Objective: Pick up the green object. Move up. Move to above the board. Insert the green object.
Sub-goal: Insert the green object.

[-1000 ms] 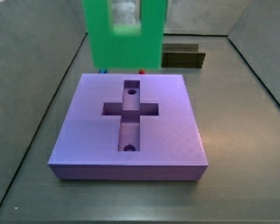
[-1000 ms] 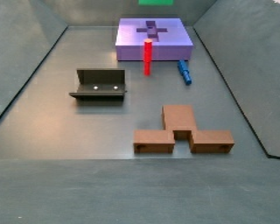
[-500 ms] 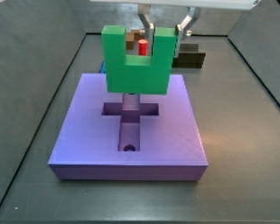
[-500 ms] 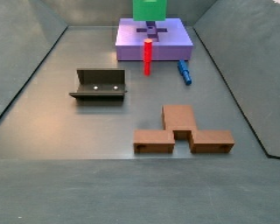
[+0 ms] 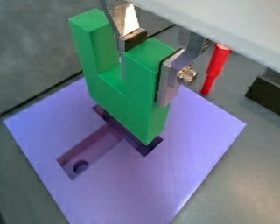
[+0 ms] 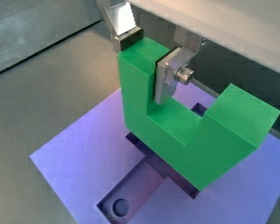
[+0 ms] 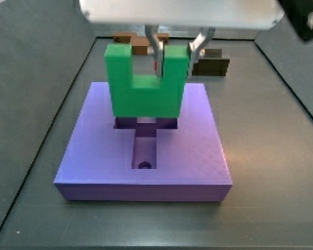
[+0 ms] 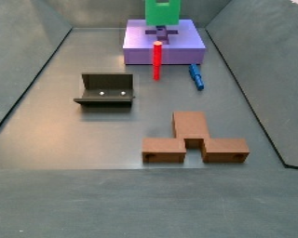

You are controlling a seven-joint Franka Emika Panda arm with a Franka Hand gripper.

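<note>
Gripper [image 5: 149, 54] holds green object [image 5: 125, 83] over board [image 5: 189, 166].

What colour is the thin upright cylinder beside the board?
Red cylinder, clearest in a side view.

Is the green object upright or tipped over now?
Upright: the green object stands with both prongs pointing up, held by the gripper on one prong, over the board.

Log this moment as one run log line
pincer: shut on green object | position: over board cross recess | prongs up | insert: not seated
</note>
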